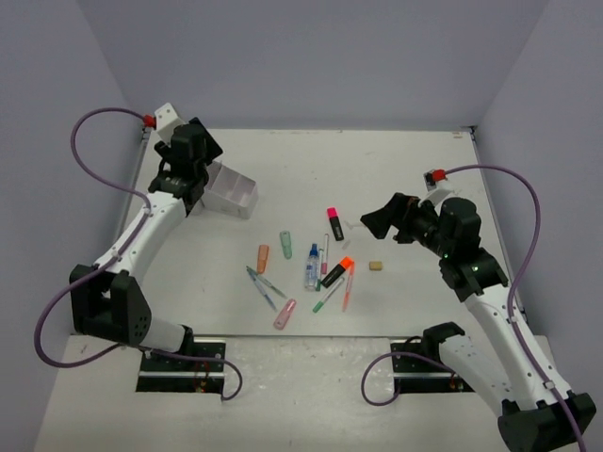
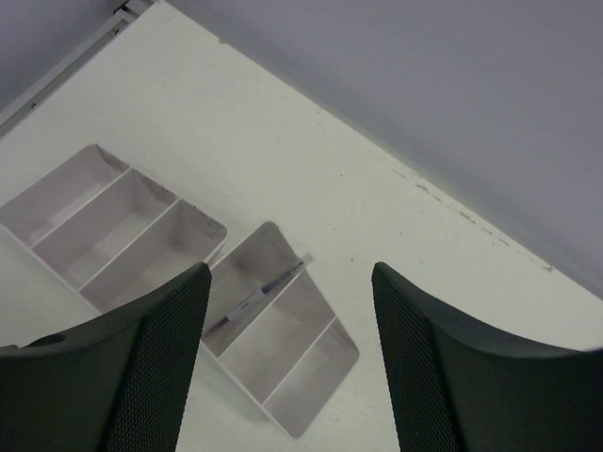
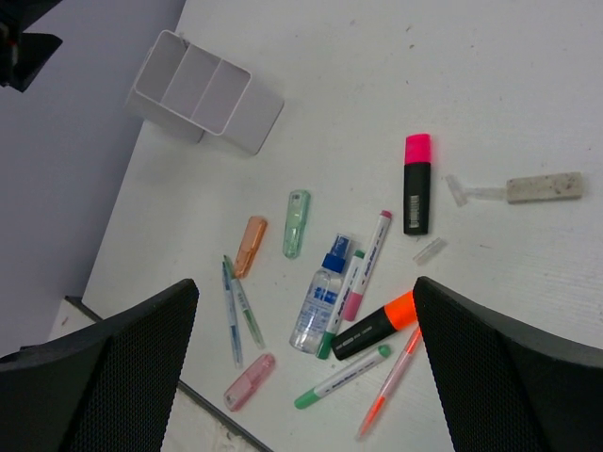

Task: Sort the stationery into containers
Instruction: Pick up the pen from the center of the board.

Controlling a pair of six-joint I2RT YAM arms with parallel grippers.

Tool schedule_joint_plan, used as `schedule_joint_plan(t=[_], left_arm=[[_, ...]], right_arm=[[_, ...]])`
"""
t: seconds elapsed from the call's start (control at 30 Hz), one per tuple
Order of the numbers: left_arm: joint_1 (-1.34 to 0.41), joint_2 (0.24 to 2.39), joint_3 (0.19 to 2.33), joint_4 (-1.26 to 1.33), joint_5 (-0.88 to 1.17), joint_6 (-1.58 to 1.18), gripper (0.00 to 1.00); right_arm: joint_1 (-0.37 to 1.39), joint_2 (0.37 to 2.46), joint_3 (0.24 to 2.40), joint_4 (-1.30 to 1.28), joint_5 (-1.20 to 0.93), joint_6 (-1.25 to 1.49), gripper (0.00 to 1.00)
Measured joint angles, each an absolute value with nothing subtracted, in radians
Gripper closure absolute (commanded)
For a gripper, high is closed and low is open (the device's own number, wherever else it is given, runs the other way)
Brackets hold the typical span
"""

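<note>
Left tool [image 2: 290, 273] gapes empty over organiser [image 2: 301, 372]; right tool [image 3: 303, 287] wide, empty.

The fingers [image 2: 155, 367] on my left hand [image 2: 290, 278] are matt black with a fine dimpled, mesh-like grip texture, same deal on my right hand [image 3: 303, 282]. The counter [image 2: 311, 141] is matt white, a bit scuffed and speckled. The organisers [image 2: 104, 226] look like smooth milky plastic with a faint sheen. The bottle [image 3: 318, 306] is clear glossy plastic, and the eraser [image 3: 545, 186] looks grainy and dull.
</note>
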State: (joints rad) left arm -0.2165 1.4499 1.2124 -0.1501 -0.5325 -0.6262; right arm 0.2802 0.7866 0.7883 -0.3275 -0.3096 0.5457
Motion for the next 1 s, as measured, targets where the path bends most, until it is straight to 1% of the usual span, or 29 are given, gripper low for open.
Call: schedule_joint_plan(t=[0.13,0.23,0.3,0.37,0.43,0.5,0.53,0.6,0.67,0.77,0.8,0.87,0.9,1.0], left_arm=[[-0.216,1.358,1.229,-0.236,-0.497,-0.625,0.27],[-0.216,1.298,1.225,-0.285,-0.422,-0.610,0.26],[-0.216,1.230,1.179,-0.305,-0.354,-0.602,0.25],[-0.219,1.134,1.105,-0.338,-0.286,-0.594,0.27],[-0.248,1.057,1.038,-0.356,-0.261,-0.595,0.27],[-0.324,0.991,0.956,-0.380,-0.261,-0.611,0.27],[-0.385,0.968,0.914,-0.397,-0.271,-0.626,0.26],[-0.484,0.953,0.836,-0.430,-0.289,-0.660,0.26],[-0.545,0.950,0.760,-0.469,-0.295,-0.694,0.27],[-0.582,0.915,0.662,-0.510,-0.308,-0.749,0.29],[-0.592,0.895,0.637,-0.518,-0.314,-0.769,0.31],[-0.624,0.874,0.610,-0.524,-0.330,-0.811,0.39],[-0.650,0.876,0.606,-0.524,-0.345,-0.834,0.41],[-0.776,0.945,0.611,-0.522,-0.426,-0.929,0.43]], right_arm=[[0.280,0.794,0.788,-0.326,-0.330,0.545,0.04],[0.280,0.794,0.788,-0.322,-0.348,0.542,0.07],[0.280,0.796,0.788,-0.321,-0.372,0.539,0.10],[0.284,0.804,0.788,-0.321,-0.398,0.535,0.19],[0.303,0.819,0.788,-0.323,-0.404,0.526,0.24],[0.339,0.843,0.788,-0.329,-0.401,0.514,0.32],[0.376,0.866,0.792,-0.343,-0.378,0.504,0.34],[0.483,0.924,0.817,-0.374,-0.331,0.486,0.36],[0.606,1.002,0.855,-0.400,-0.274,0.474,0.37],[0.776,1.112,0.887,-0.429,-0.178,0.470,0.37],[0.813,1.136,0.890,-0.436,-0.153,0.470,0.37],[0.855,1.173,0.891,-0.450,-0.110,0.474,0.37],[0.863,1.185,0.891,-0.458,-0.090,0.477,0.37],[0.864,1.191,0.891,-0.466,-0.026,0.492,0.37]])
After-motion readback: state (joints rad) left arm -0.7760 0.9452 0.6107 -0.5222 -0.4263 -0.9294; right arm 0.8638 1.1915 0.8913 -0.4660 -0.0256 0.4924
